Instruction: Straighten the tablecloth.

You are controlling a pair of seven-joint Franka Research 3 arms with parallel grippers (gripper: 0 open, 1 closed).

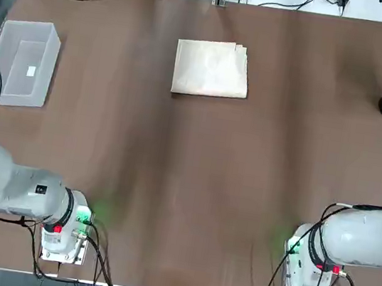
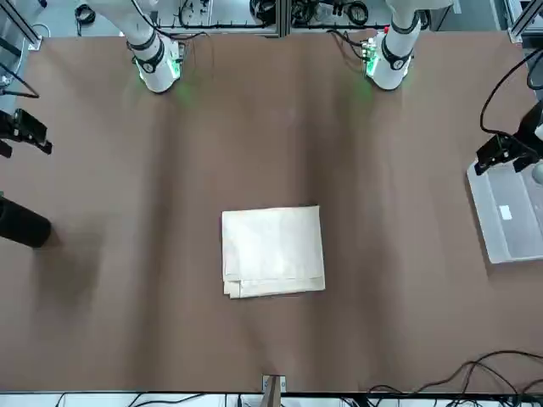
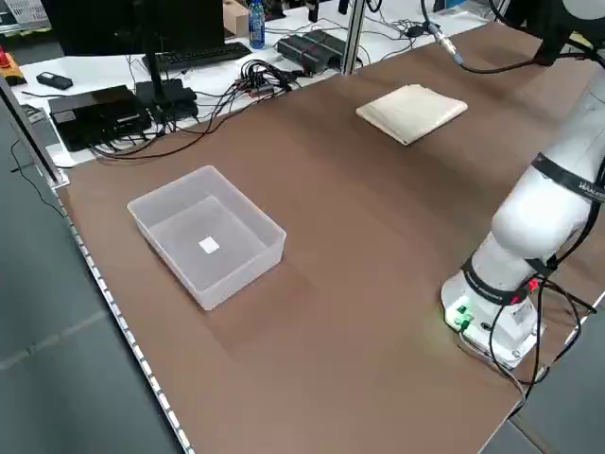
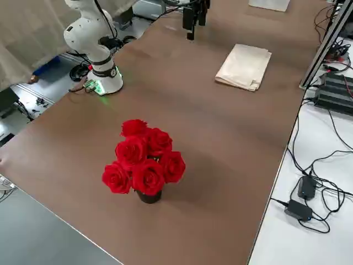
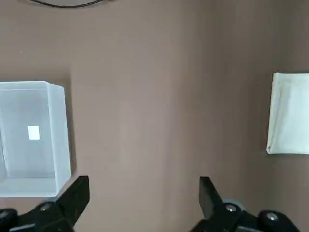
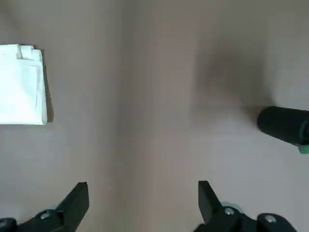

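Top view first: both arms sit back at the near edge. Left end effector (image 5: 140, 193) hangs wide open over bare worktop (image 1: 193, 179), holding nothing; right end effector (image 6: 140, 195) likewise, spread and empty. Farther out, mid-worktop toward the far edge, lies the tablecloth (image 1: 211, 68), folded into a layered pad.

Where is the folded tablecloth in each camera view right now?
Top: tablecloth, upper centre.
Front, centre, slightly low.
Left side, upper right.
Right side, upper right.
Left wrist, right edge.
Right wrist, left edge.
Landmark: translucent plastic box.
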